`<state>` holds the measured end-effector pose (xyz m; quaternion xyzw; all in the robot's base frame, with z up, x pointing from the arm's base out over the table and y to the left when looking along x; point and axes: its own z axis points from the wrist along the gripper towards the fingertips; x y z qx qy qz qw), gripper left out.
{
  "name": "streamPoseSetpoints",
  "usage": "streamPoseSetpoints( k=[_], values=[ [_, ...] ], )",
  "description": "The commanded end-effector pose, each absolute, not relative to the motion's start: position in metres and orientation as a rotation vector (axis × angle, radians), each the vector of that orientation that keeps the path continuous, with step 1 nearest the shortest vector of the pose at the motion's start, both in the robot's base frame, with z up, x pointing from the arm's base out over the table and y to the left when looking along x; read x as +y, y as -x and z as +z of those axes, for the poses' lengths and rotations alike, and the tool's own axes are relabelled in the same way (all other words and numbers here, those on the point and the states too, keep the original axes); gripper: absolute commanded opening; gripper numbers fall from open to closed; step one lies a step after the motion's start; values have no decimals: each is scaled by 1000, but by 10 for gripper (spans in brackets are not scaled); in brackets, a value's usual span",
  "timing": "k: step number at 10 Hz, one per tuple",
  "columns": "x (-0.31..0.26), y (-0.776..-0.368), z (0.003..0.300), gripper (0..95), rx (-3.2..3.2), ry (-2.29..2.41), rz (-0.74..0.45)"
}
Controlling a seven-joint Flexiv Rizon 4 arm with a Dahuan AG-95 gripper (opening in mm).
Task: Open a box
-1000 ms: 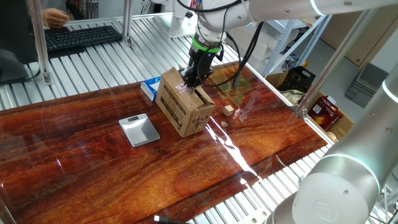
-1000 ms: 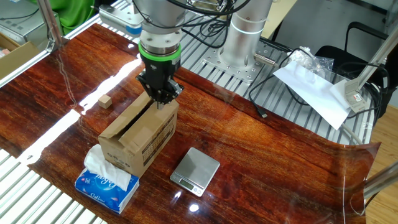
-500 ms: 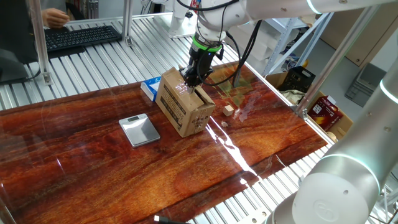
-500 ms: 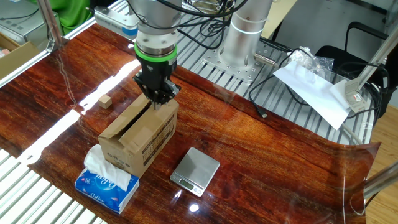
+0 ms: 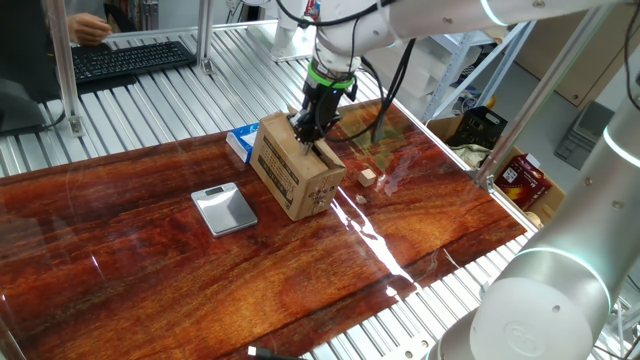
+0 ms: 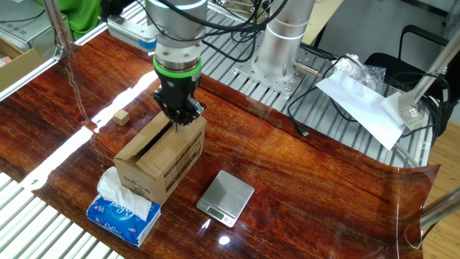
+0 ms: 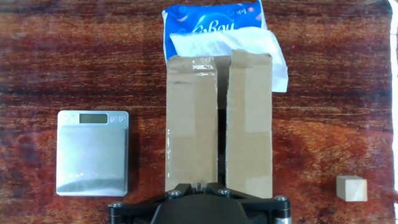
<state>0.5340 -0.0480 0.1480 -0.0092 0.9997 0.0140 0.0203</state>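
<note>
The box (image 6: 159, 161) stands mid-table between the wooden block (image 6: 122, 211) and the scale (image 6: 226, 198), its two top flaps barely parted. The gripper (image 6: 178, 121) sits at the far end of the seam; its finger spread is hidden. Opening looks hardly begun.

The box (image 6: 162, 162) is brown cardboard with dark print on its side; the tissue packet (image 6: 123, 208) blue and white; the scale (image 6: 226, 197) silver; the table (image 6: 309, 194) reddish-brown woodgrain.
</note>
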Motion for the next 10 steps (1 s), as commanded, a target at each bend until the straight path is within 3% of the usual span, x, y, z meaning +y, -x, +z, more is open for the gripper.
streamPoseSetpoints(
  k=[1, 4, 10],
  values=[
    [-47, -536, 144, 0, 3095, 23, 40],
    [-52, -536, 140, 0, 3075, 75, -83],
    [-60, -535, 139, 0, 3043, 143, -172]
  ],
)
